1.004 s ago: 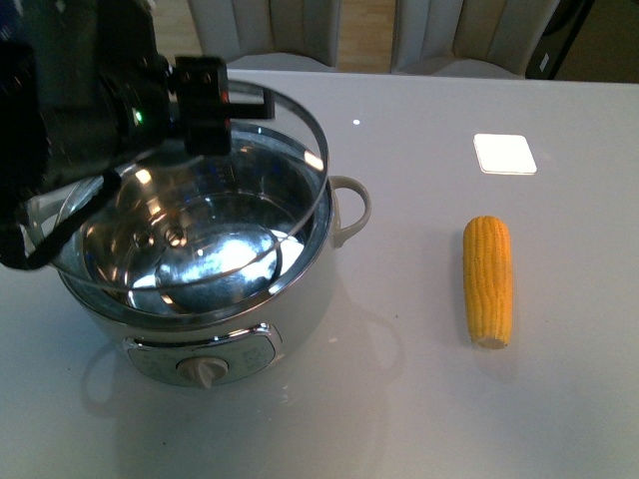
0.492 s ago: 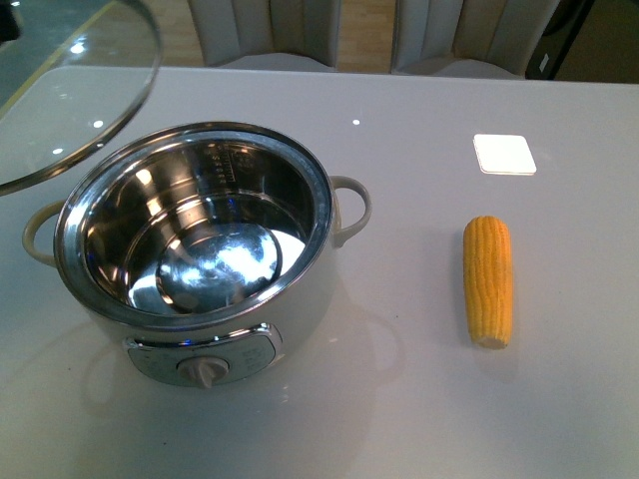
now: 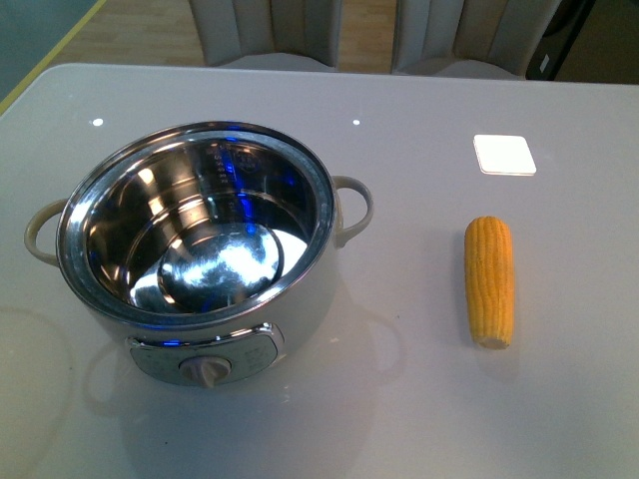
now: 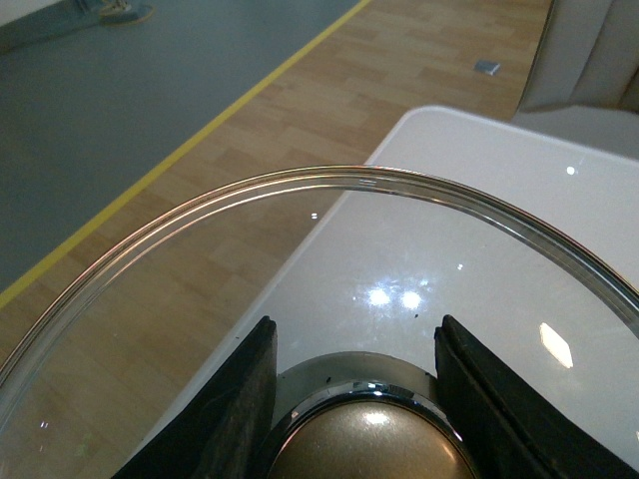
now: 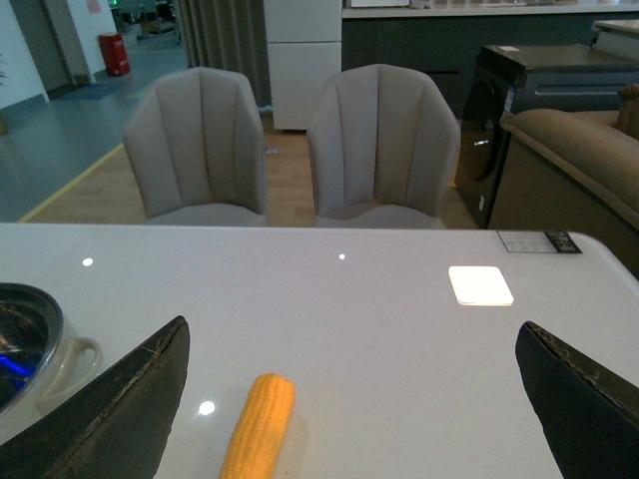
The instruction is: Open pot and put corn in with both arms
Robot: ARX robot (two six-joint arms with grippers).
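The cream-white pot stands uncovered at the left of the table, its shiny steel bowl empty. To its right lies the yellow-orange corn, flat on the table. No arm shows in the front view. In the left wrist view my left gripper is shut on the bronze knob of the glass lid, held over the table's corner and the floor. My right gripper is open above the table, with the corn lying below, nearer one finger.
A white square pad lies on the table behind the corn. Two grey chairs stand beyond the far table edge. A dark cabinet and a sofa lie farther back. The table corner borders wooden floor.
The left arm has carried the glass lid up and off to the left, out of the front view. The pot now stands open. The corn has not moved.
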